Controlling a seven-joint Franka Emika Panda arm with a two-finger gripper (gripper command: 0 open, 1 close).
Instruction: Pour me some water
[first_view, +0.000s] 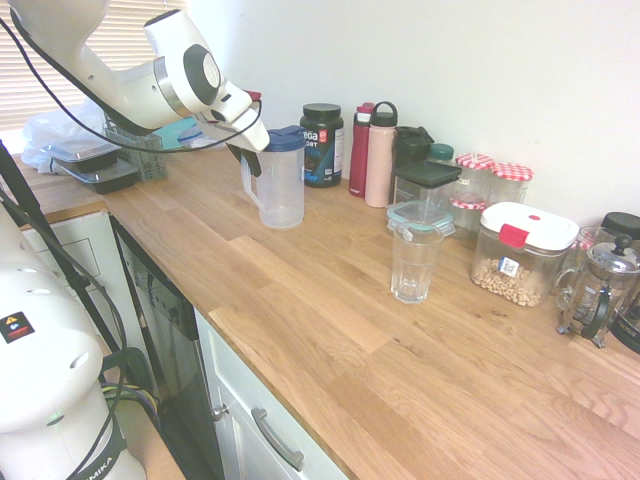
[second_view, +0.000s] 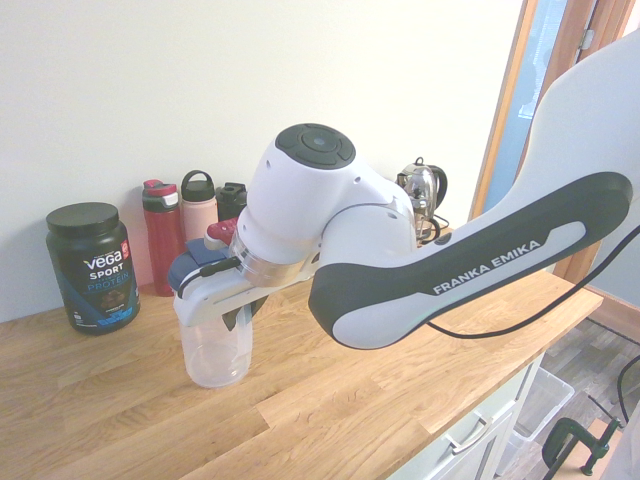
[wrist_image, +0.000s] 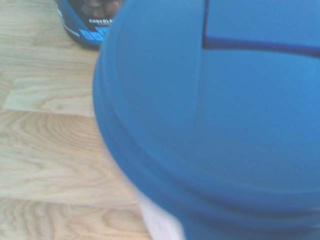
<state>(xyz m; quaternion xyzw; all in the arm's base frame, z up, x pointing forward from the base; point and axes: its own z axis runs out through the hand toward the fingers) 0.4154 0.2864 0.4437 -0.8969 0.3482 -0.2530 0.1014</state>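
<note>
Pale wall stood behind a wooden counter (first_view: 290, 330), where a translucent plastic pitcher with a blue lid (first_view: 283, 190) rested upright beside a black tub of protein powder (first_view: 322, 145). Further along stood a clear ribbed glass tumbler (first_view: 411, 270), also upright and well apart from the pitcher.

The white arm's gripper (first_view: 246, 162) was down at the pitcher's handle, but whether it had clamped on that handle or stood apart around it could not be told. The water itself could not be made out; presumably it was in the pitcher.

Judging by this, the task was at its grasping step. Reaching the pitcher was done; a sure hold, the lift, the carry to the tumbler, the tilt and the pour were left. A loose hold might have let the pitcher swing once raised.
</note>
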